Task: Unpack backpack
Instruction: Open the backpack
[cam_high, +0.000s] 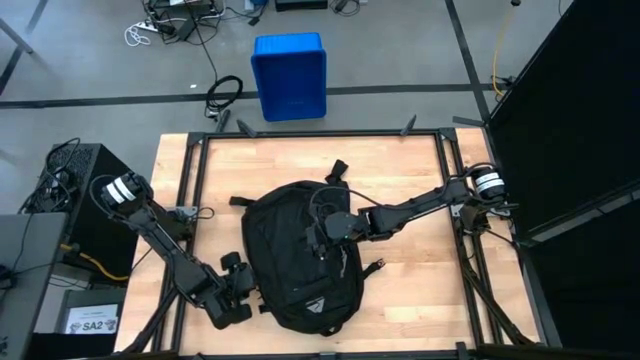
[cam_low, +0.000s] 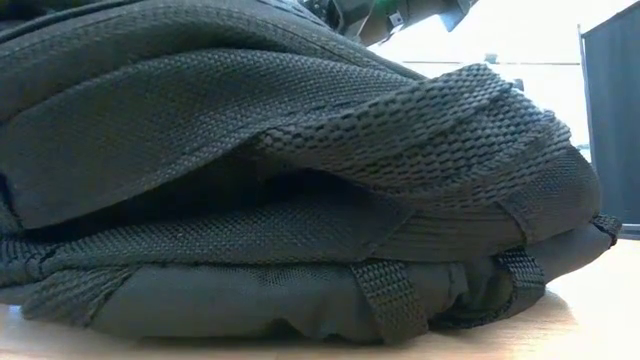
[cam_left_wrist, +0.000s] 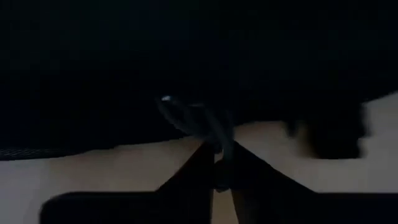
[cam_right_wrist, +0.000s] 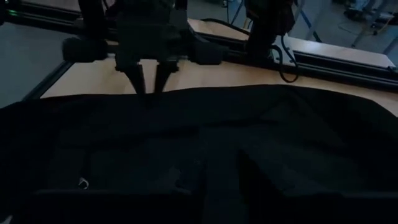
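The left gripper (cam_high: 243, 283) sits low at the backpack's (cam_high: 300, 255) side edge, its two dark fingers (cam_right_wrist: 151, 79) drawn together to a narrow point. In the left wrist view those fingers meet on a thin grey metal piece (cam_left_wrist: 214, 134) hanging from the black fabric, a zipper pull by its look, so the gripper is closed on it. In the right wrist view the same fingers point down and touch the bag's rim where fabric meets the wooden table (cam_high: 400, 275). Directly beyond the fingertips lies the bulk of the bag; behind the gripper the left arm runs back over bare wood toward the middle of the table's left edge.

The right gripper (cam_high: 325, 228) rests on top of the backpack, near its middle, reaching in from the opposite side. Its fingers are buried against dark fabric and I cannot tell whether they are open or closed, or whether they hold anything.

The backpack lies flat between the two grippers in the middle of the table, its small white triangular logo (cam_high: 317, 307) toward the near edge and its straps (cam_high: 336, 170) toward the far edge. At table height its woven shoulder strap (cam_low: 440, 125) and padded layers fill almost the whole view.

Past the far edge of the table, well apart from both grippers, a blue bin (cam_high: 289, 76) stands on the floor.
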